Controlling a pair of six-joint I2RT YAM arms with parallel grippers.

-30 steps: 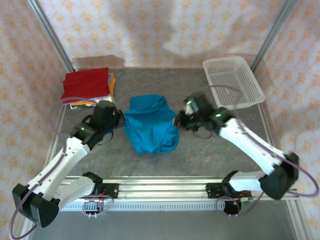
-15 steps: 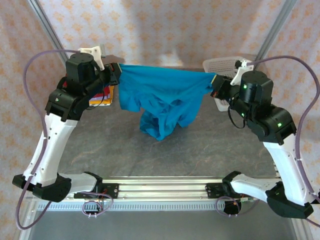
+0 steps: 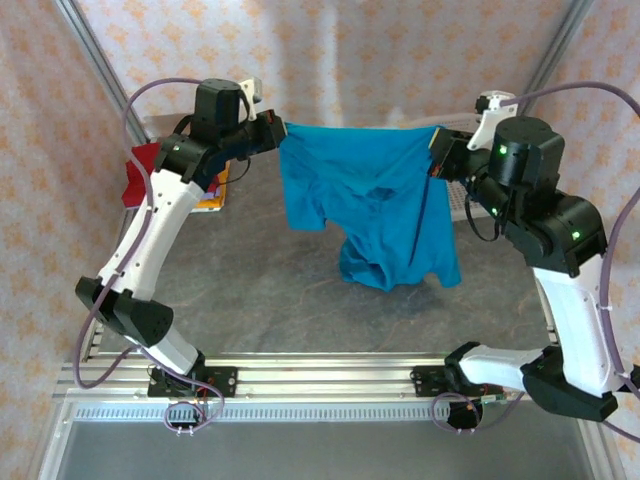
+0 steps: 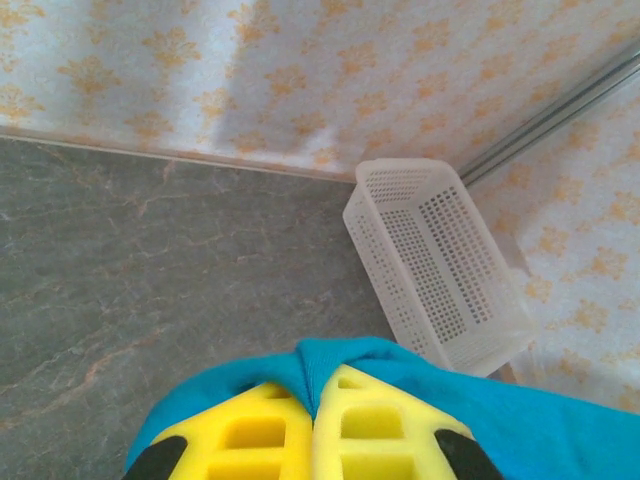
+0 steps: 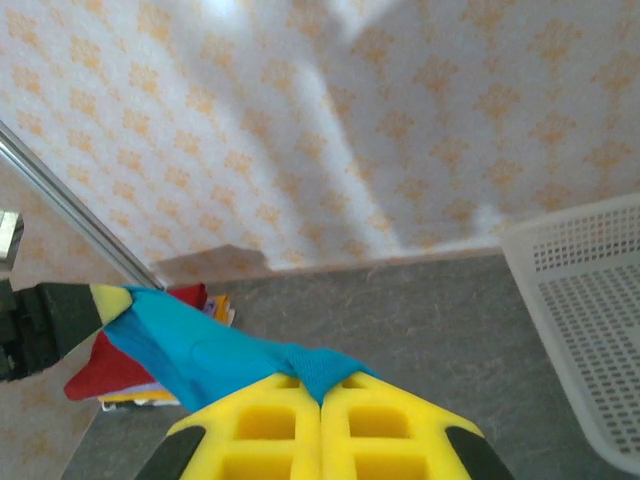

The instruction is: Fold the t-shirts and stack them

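The teal-blue t-shirt (image 3: 375, 205), bunched in a heap at the middle of the table (image 3: 250, 300) a second ago, has been lifted clear and is now held stretched in the air near the table's far edge; one shoulder is pinched in the closed left gripper (image 3: 275, 132), the other in the closed right gripper (image 3: 437, 155); the body hangs crumpled below; the folded red t-shirt (image 3: 140, 168) tops the stack at the far-left corner; the garment is judged opened out, ready to be laid flat for folding.
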